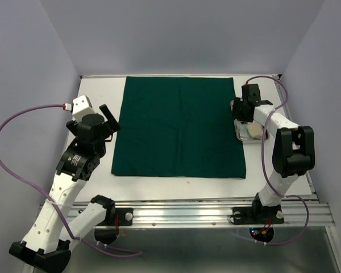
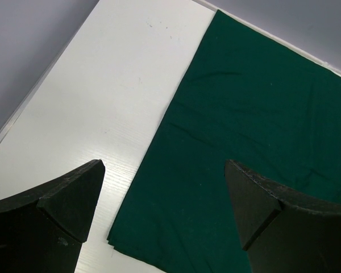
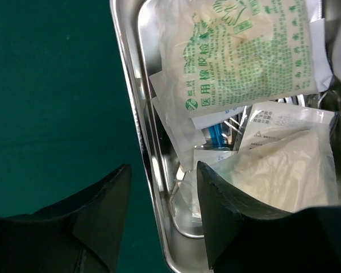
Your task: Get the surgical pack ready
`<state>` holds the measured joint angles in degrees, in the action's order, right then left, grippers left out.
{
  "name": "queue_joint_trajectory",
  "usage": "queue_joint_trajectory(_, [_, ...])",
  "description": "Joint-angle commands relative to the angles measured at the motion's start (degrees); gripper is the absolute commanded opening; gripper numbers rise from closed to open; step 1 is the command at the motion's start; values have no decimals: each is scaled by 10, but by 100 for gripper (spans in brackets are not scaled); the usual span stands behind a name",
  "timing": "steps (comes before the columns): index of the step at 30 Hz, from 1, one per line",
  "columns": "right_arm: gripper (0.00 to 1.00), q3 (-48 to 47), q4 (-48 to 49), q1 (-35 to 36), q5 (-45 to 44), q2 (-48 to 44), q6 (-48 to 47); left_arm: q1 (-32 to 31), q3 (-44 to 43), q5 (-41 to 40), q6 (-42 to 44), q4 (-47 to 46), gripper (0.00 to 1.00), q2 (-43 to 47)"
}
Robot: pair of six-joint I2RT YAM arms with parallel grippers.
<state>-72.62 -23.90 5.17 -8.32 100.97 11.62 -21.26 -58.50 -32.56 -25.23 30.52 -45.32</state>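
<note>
One steel tray, long axis near-to-far, right claw straddling its rim

Your drape is dark green cloth, matt and softly creased. The white table looks smooth, faintly grained. The steel tray is polished and glossy; its packets are crinkled, shiny plastic.

We see a white table closed in on three sides by plain, pale lilac walls: a back wall, a left wall and a right wall. A silver metal rail runs along the table's near edge, and below it we make out a dull grey floor. The light is soft and even, casting only weak shadows.
</note>
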Motion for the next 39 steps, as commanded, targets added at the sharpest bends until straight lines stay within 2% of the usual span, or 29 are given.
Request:
queue_joint_trajectory(1, [55,-26,-9,11,18,17,-39,3,-1,-5,-6,-21,99,-2])
queue_joint_trajectory(5, [51,-30,-5,11,20,36,-46,3,-3,-3,-8,-21,99,-2])
queue_joint_trajectory(6, [48,-31,-4,11,18,40,-48,3,-3,-3,-8,-21,99,-2])
queue_joint_trajectory(7, [39,-31,-3,11,15,46,-48,3,-3,-3,-8,-21,99,-1])
queue_joint_trajectory(9, [32,-33,-1,16,8,50,-49,3,-4,-4,-9,-20,99,-1])
queue_joint_trajectory(17, [29,-37,0,33,5,50,-60,3,-6,-1,-9,-20,99,-2])
queue_joint_trajectory(21, [1,-35,-1,44,-13,40,-58,4,-7,-1,-7,-20,99,0])
queue_joint_trajectory(28, [1,-38,0,91,-64,3,-49,4,-3,1,-4,-21,99,1])
queue_joint_trajectory(31, [1,-51,-7,126,-128,-1,-34,4,-2,1,-4,-24,99,4])
queue_joint_trajectory(39, [1,-165,-95,202,-213,62,44,4,2,-4,-1,-20,99,7])
